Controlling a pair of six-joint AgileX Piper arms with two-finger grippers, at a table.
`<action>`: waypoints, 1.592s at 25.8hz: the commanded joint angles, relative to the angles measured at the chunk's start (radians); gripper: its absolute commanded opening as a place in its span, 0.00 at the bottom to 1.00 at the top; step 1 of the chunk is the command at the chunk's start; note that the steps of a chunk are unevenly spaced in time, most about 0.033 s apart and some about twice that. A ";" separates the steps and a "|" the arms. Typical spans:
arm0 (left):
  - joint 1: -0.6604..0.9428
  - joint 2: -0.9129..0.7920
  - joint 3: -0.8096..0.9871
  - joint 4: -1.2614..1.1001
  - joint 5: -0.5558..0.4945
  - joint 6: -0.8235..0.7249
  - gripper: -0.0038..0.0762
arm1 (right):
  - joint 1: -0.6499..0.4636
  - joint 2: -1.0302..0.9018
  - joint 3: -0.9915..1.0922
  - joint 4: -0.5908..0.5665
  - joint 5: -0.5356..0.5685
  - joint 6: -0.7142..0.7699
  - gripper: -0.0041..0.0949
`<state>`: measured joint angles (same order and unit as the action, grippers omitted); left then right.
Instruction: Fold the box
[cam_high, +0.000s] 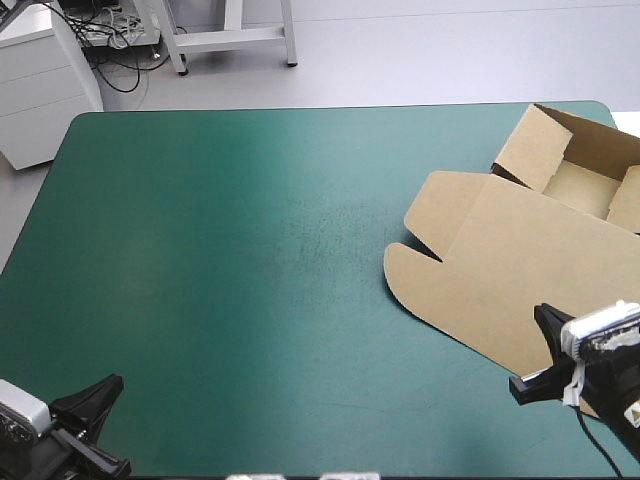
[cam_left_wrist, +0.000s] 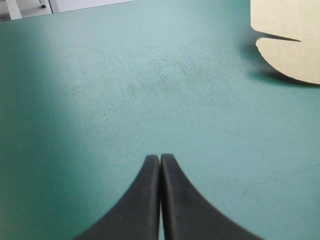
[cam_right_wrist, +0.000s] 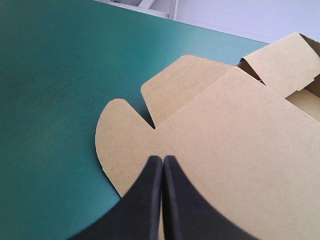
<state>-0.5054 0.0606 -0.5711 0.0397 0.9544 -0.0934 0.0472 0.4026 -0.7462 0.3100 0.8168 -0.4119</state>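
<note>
The brown box (cam_high: 520, 260) lies at the table's right side as an open tray (cam_high: 585, 185) with raised walls at the far right. Its lid lies flat toward the middle, ending in two rounded flaps (cam_high: 415, 270). My right gripper (cam_high: 541, 314) is shut and hovers over the lid's near part; in the right wrist view its tip (cam_right_wrist: 163, 159) points across the lid (cam_right_wrist: 240, 130) toward the notch between the flaps. My left gripper (cam_high: 113, 384) is shut at the near left corner, over bare cover (cam_left_wrist: 160, 158), with a flap of the box (cam_left_wrist: 295, 45) far ahead.
The teal-green cover (cam_high: 250, 250) stretches from the box's flaps to the table's left edge. The tray sits close to the far right corner, its outer side running past the picture's right edge.
</note>
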 joint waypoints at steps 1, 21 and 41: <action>0.002 -0.016 0.009 -0.009 -0.091 -0.001 0.01 | 0.006 -0.089 0.060 0.007 -0.155 0.006 0.02; 0.002 -0.056 0.080 -0.064 -0.097 0.113 0.01 | 0.006 -0.318 0.319 -0.098 -0.220 0.097 0.02; 0.002 -0.056 0.080 -0.103 -0.095 0.093 0.01 | 0.006 -0.347 0.323 -0.228 -0.165 0.197 0.02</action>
<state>-0.5054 -0.0116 -0.4700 -0.0543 0.9387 0.0088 0.0472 0.0427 -0.4012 0.0827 0.7241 -0.2062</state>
